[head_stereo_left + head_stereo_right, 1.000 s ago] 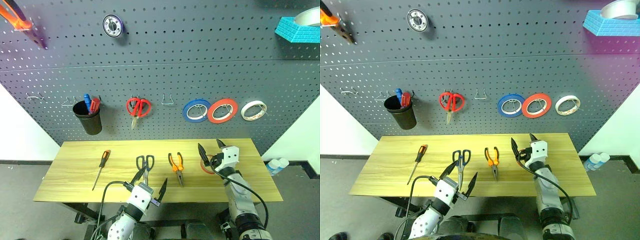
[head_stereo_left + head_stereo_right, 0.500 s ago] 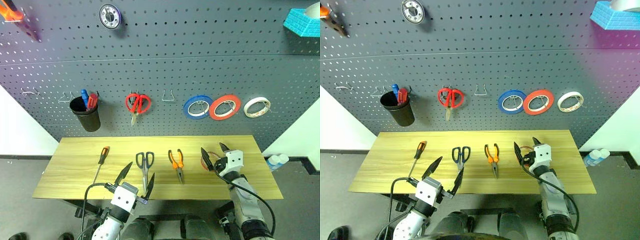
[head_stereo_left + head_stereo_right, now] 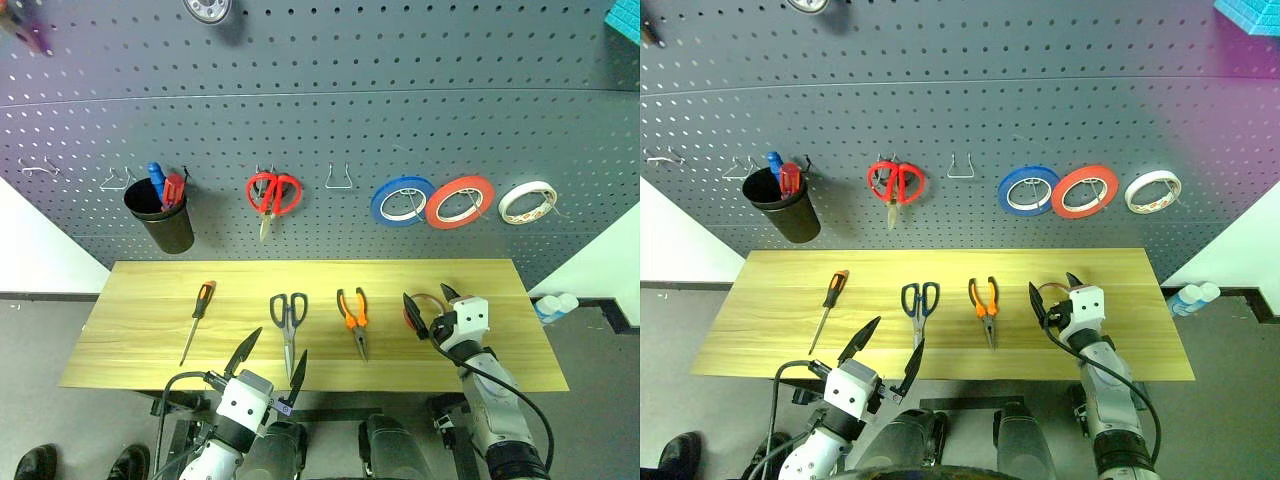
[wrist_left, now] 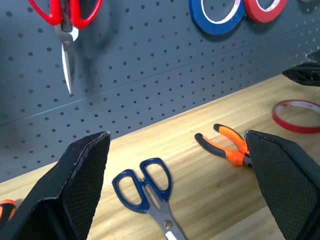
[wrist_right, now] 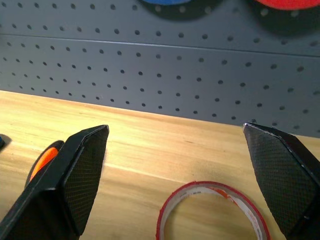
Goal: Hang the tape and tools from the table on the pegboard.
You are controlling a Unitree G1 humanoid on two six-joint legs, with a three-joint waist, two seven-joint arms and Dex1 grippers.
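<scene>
Right wrist view shows the tape (image 5: 212, 212), a thin reddish-orange ring with a pale inner face, lying flat on the light wooden surface (image 3: 140, 335) just ahead of the released right claw (image 3: 430, 303). Left of the tape lie one orange-handled pliers (image 3: 352, 317), one dark-handled scissors (image 3: 289, 318) and one screwdriver (image 3: 196, 318). Behind, three tape rolls hang on the grey pegboard (image 3: 330, 120). Near the scissors, the left claw (image 3: 270, 362) is spread, empty.
</scene>
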